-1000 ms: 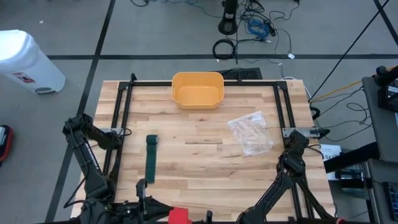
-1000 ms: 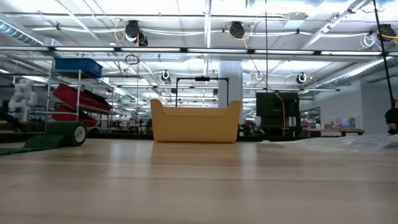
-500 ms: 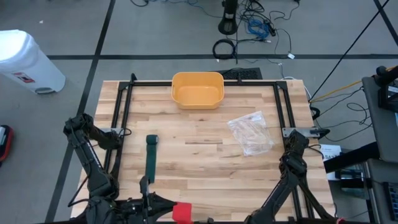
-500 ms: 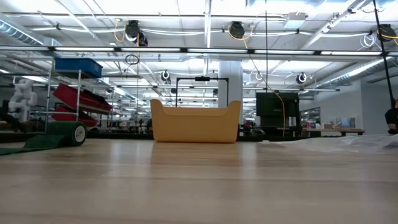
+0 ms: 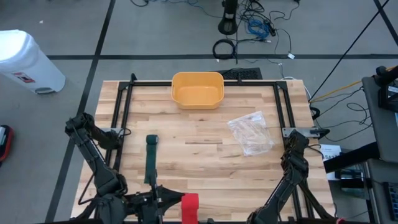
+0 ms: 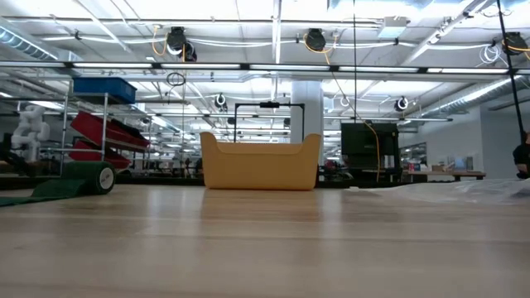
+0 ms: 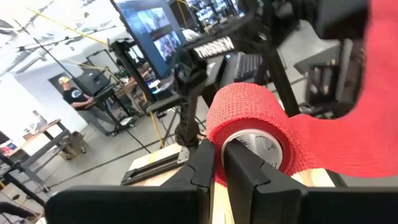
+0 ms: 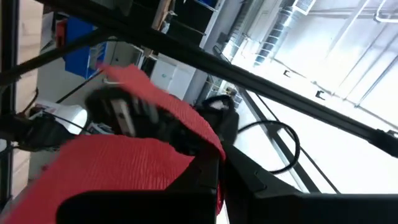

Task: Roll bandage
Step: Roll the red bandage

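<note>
Since a second ago, left arm has swung the red bandage [image 5: 189, 206] along the table's near edge toward its middle. Left pincer [image 7: 219, 163] is nearly closed, pinching the roll's core. Right pincer [image 8: 214, 180] is fully closed on the loose red tail. Judged: a good part looks wound, a strip left to wind. Green bandage [image 5: 150, 159], half unrolled near the left edge, lies untouched.
</note>
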You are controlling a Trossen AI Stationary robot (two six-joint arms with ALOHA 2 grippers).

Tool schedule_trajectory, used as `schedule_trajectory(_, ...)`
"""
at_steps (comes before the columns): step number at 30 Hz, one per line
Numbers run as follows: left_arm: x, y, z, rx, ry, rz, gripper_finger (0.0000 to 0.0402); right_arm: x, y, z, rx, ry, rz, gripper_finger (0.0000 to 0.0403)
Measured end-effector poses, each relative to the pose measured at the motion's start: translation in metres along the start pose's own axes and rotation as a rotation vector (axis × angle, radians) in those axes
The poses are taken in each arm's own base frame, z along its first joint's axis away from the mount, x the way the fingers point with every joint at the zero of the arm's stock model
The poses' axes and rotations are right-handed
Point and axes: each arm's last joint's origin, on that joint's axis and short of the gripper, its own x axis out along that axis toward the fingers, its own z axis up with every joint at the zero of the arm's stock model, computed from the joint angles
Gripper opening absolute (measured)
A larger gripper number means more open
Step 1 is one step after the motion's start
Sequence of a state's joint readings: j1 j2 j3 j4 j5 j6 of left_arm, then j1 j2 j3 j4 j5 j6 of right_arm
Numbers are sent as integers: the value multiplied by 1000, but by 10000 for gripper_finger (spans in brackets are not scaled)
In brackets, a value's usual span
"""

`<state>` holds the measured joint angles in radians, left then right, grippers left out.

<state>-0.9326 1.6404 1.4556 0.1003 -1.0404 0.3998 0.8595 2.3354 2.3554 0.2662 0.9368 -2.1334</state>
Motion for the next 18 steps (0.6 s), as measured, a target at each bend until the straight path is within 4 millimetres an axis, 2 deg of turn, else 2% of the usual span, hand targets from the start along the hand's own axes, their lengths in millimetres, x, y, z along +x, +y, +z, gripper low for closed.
schedule_trajectory(11,1,-3,-4,20,6,-67,29,-5,-39,-42,153,40,-52,0)
schedule_trajectory(18,1,-3,-4,19,5,-68,29,-6,-56,-67,258,66,-76,0)
